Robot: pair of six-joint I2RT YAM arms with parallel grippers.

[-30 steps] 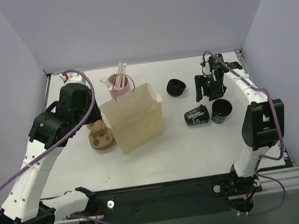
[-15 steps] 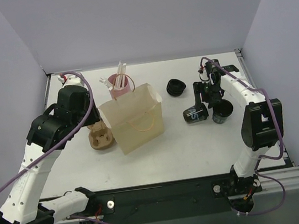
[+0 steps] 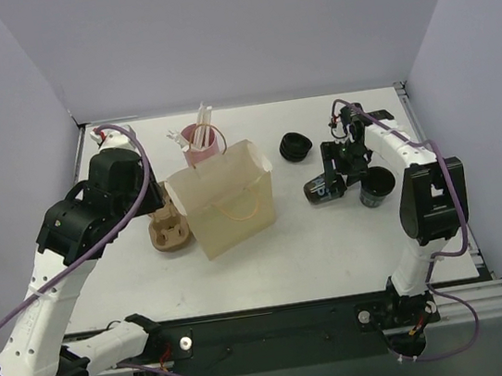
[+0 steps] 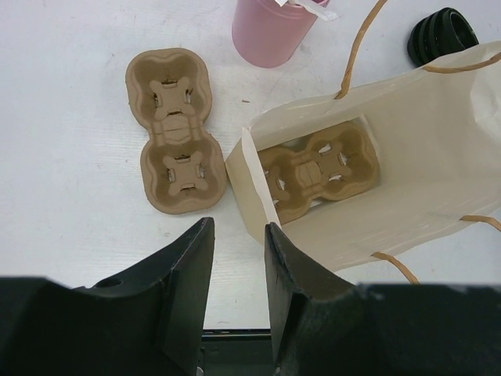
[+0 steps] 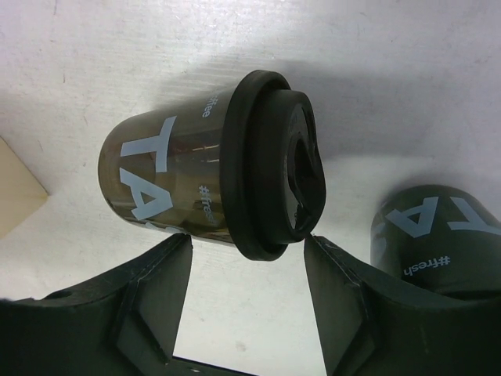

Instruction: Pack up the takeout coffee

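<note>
Top external view: the cream paper bag with tan cord handles (image 3: 230, 205) stands open mid-surface. The left wrist view looks straight down into it, where a brown moulded-pulp two-cup carrier (image 4: 319, 168) already lies on the bottom. A second carrier of the same kind (image 3: 168, 228) sits on the white surface (image 3: 288, 248) just beside the bag.

The dark lidded coffee cup with white lettering (image 5: 203, 176) lies on its side well to the right of the bag. The right hand (image 5: 244, 244) is spread wide with a finger on either side of it, near the lid end, gripping nothing that I can see. A second dark cup (image 5: 434, 235) is just beside it; whether it is lidded I cannot tell.

The left hand (image 4: 237, 227) hangs high just off the bag's left side, fingers a narrow gap apart and empty. Spare black lids (image 3: 295, 147) and a pink cup of stirrers (image 3: 200, 144) wait behind. By my reckoning, both cups have yet to go in the carrier.
</note>
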